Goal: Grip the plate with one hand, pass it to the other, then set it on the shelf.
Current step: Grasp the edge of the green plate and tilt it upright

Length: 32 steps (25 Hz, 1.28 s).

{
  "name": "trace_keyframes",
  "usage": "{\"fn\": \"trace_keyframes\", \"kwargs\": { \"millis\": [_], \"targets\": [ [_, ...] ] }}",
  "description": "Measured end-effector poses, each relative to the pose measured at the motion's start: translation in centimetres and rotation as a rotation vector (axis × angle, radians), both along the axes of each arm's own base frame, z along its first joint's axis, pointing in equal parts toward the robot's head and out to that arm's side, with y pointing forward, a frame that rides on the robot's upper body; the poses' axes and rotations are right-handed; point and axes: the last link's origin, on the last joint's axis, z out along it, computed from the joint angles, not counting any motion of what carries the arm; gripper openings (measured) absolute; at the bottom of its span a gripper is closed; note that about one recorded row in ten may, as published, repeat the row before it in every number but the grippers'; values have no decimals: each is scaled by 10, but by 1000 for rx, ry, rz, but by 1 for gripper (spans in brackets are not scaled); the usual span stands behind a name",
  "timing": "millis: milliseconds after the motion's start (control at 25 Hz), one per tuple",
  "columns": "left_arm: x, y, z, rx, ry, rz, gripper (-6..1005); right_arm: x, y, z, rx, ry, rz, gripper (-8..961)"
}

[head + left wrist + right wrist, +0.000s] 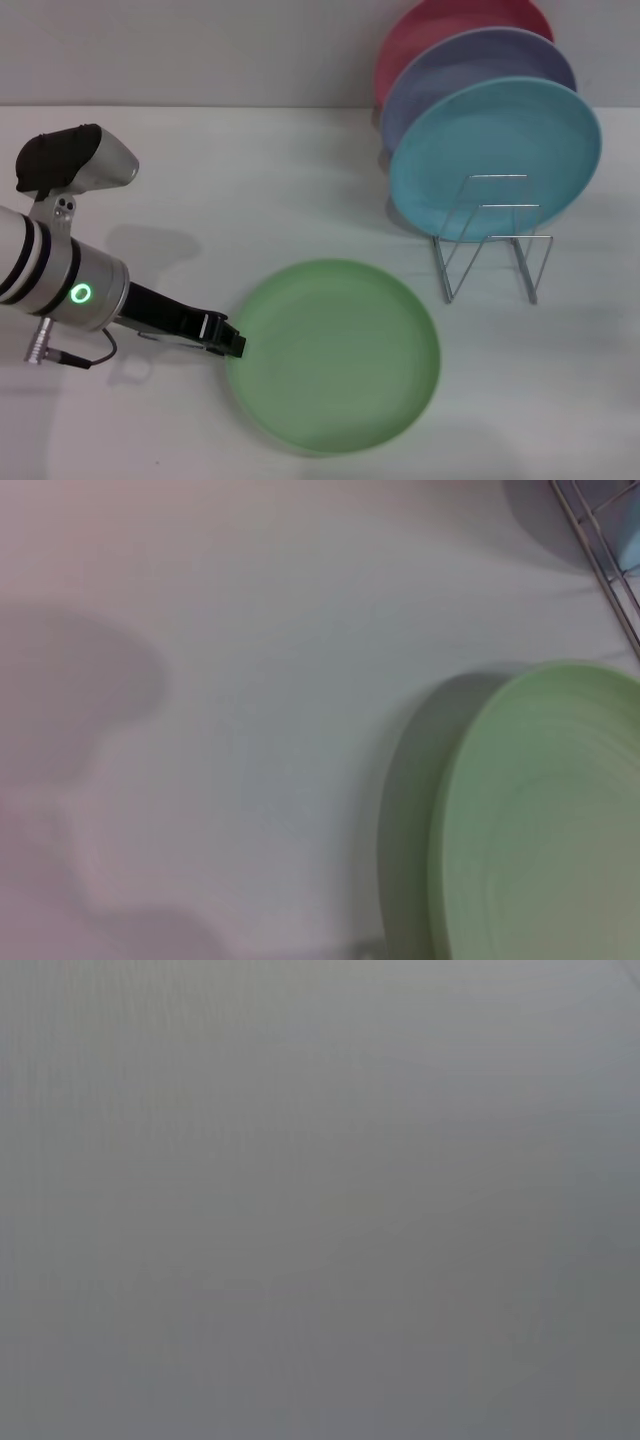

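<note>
The light green plate [335, 355] lies on the white table at the front centre. My left gripper [232, 343] reaches in from the left, low over the table, and its black tip meets the plate's left rim. The left wrist view shows the plate's edge [545, 820] with a broad shadow beside it. The silver wire shelf [492, 245] stands at the back right of the plate, its front loops free. My right gripper is out of view, and its wrist view shows only plain grey.
A turquoise-blue plate [497, 155], a lavender plate [470, 70] and a pink plate [450, 20] stand upright in the shelf's rear slots. A corner of the shelf's wire shows in the left wrist view [600, 560]. White table [250, 190] surrounds the green plate.
</note>
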Motion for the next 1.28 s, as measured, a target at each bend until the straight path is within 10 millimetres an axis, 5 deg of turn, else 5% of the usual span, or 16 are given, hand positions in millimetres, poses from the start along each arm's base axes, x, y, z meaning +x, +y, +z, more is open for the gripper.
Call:
{"fn": "trace_keyframes", "kwargs": {
  "millis": [440,640,1280],
  "targets": [
    [3,0,-3,-17,36,-31,196,-1,0,0,1,3,5,712],
    [5,1,-2,-15,36,-38,72,-1,0,0,1,6,8,713],
    [20,12,16,135,-18,-140,38,0,-4,-3,4,13,10,713]
  ]
}}
